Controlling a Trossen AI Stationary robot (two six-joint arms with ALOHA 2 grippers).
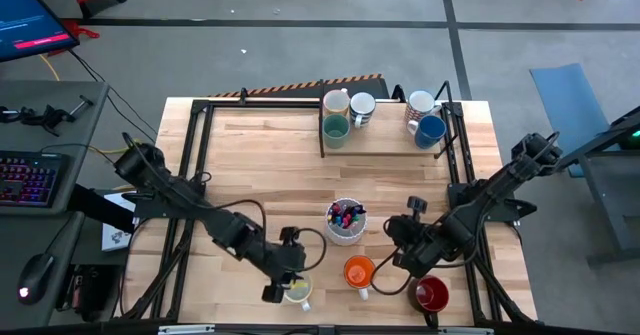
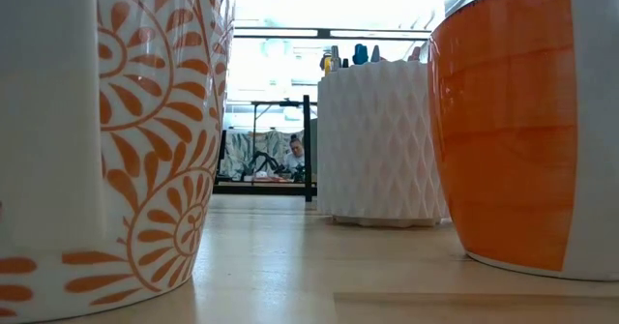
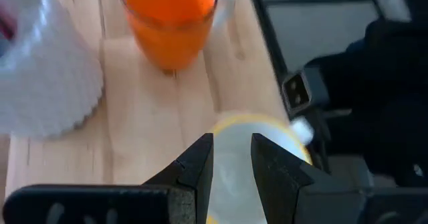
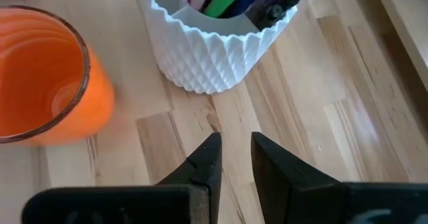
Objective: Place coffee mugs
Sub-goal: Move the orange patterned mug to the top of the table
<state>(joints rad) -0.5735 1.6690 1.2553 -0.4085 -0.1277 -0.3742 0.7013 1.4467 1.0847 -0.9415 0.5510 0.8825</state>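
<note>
Three mugs stand on their bases near the table's near edge: a pale yellow-rimmed mug (image 1: 298, 292) with an orange leaf pattern on its white wall (image 2: 145, 140), an orange mug (image 1: 358, 272) and a dark red mug (image 1: 430, 295). My left gripper (image 3: 232, 144) is slightly open and hovers at the pale yellow mug's (image 3: 261, 140) left side; no touch shows. My right gripper (image 4: 235, 142) is slightly open over bare wood between the orange mug (image 4: 40, 77) and the red one. Cream (image 1: 336, 101), white (image 1: 362, 106), teal (image 1: 336, 129), grey-white (image 1: 421, 104) and blue (image 1: 431, 129) mugs stand on a board at the far edge.
A white ribbed cup of coloured pens (image 1: 346, 221) stands mid-table, just beyond the orange mug and close to my right gripper. Black frame rails (image 1: 195, 165) run along the table's left and right sides. Bare wood lies open between the pen cup and the far board (image 1: 385, 143).
</note>
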